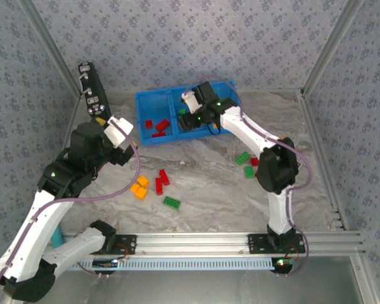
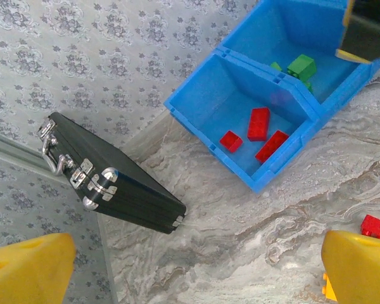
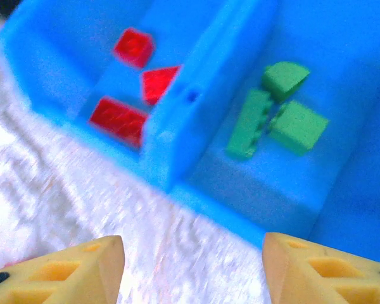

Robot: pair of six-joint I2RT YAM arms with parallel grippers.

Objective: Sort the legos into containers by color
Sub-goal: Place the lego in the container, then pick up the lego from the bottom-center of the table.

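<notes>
Left gripper [image 2: 190,278] gapes empty, three red legos [image 1: 159,126] sit in the blue tray's [image 1: 153,96] left compartment, greens [image 3: 278,117] in the middle under the parted, empty right gripper [image 3: 193,253], and orange, red and green bricks [image 1: 140,187] wait on the table [image 1: 209,183]

Robot lab cell: aluminium frame [image 1: 196,240], wallpapered panels [image 1: 177,38].
</notes>
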